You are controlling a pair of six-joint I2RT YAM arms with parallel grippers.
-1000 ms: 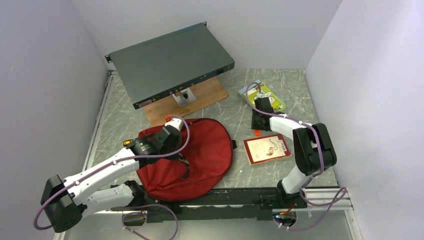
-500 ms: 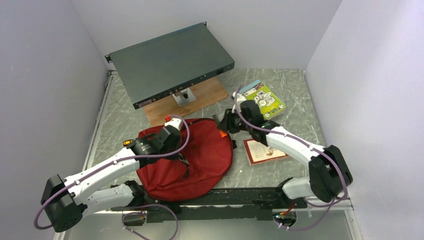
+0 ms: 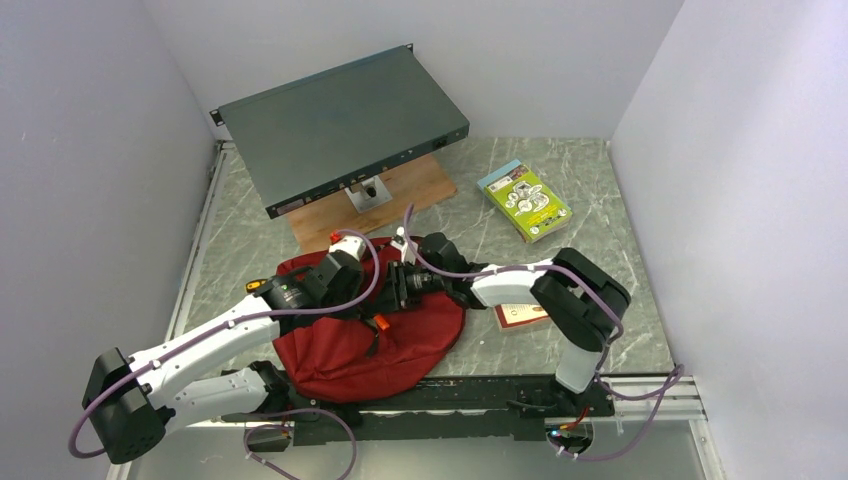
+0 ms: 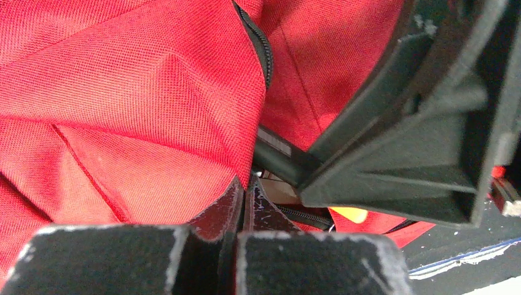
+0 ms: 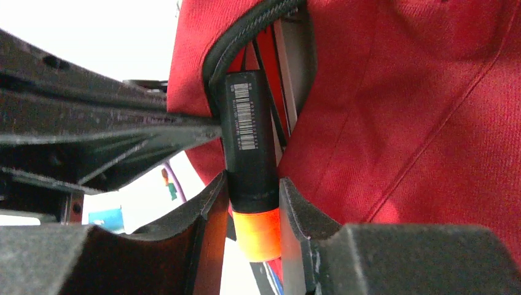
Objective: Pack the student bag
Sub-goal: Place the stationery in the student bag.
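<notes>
Red student bag point(image 3: 425, 330) — marker point(image 5: 249, 147) at zipper-edge

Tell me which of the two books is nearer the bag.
The red-covered book, lying just right of the bag, partly under the right arm. The green book lies farther back.

Pale walls point(image 3: 90, 150) on three sides, closing in a grey-green marbled table point(image 3: 250, 250), evenly lit.

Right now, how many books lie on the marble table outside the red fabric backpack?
2: a green book far right; a red book half under the right arm. The backpack may hide others.
</notes>
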